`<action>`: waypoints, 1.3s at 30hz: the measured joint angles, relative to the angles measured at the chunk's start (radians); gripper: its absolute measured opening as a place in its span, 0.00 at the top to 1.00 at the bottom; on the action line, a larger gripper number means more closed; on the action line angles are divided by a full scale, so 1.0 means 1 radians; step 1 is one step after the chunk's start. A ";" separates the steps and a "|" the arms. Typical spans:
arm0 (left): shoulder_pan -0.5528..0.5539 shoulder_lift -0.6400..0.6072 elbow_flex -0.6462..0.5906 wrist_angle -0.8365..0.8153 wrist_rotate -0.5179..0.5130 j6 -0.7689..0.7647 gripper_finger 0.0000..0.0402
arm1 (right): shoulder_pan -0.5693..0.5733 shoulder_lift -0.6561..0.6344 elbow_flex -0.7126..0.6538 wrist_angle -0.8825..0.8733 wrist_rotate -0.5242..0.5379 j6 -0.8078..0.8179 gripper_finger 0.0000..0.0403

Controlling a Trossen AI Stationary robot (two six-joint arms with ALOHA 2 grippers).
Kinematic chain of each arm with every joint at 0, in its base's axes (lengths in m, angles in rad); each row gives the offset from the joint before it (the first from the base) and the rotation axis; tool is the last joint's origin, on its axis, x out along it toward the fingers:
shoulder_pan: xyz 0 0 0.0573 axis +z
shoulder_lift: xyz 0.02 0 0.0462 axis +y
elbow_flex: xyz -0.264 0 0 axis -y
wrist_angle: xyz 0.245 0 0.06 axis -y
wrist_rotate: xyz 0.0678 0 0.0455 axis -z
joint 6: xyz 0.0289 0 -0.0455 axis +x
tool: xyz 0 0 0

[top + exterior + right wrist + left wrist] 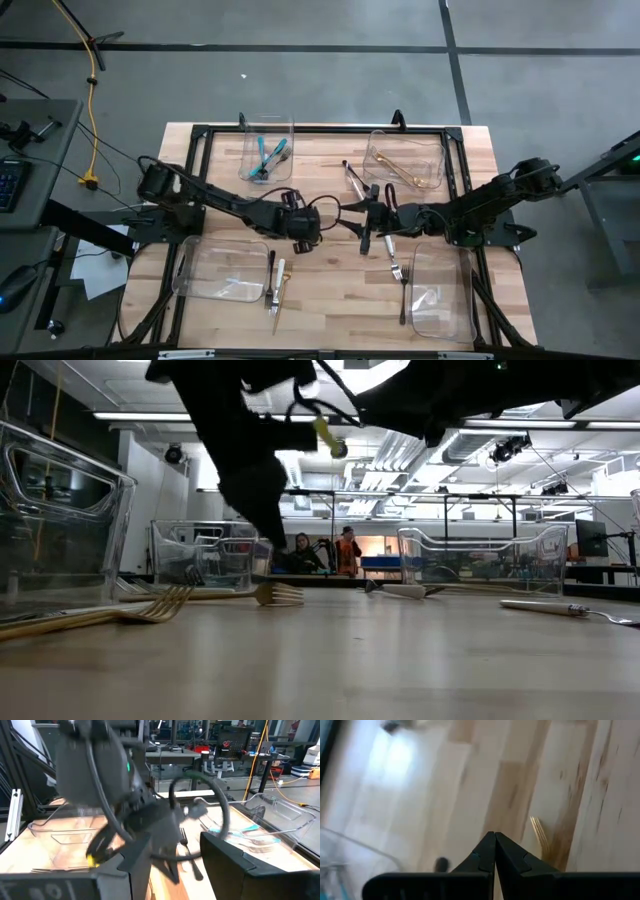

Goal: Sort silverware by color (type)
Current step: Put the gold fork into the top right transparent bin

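We find the left gripper fully closed and empty above the pale wooden table. Near that table's middle, the right gripper stands parted; it holds nothing.

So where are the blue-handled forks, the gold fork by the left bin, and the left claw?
Blue-handled forks [266, 157]: high view, the handles.
Gold fork [280, 296]: high view, mid-handle.
Left claw [495, 839]: left wrist view, its shut tips.

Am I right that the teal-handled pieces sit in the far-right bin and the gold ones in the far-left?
No, it's reversed. The high view shows the teal-handled pieces in the far-left bin and the gold ones in the far-right bin.
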 joint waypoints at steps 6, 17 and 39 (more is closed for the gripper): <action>-0.044 -0.180 -0.113 0.072 -0.037 0.017 1.00 | 0.000 0.000 0.000 -0.017 0.004 0.000 0.59; -0.086 -0.569 -0.512 0.460 0.203 0.065 1.00 | -0.003 0.000 0.000 0.010 0.003 -0.024 0.59; -0.005 -0.308 -0.547 0.635 0.326 -0.018 0.57 | -0.024 0.000 0.000 0.031 0.008 -0.053 0.59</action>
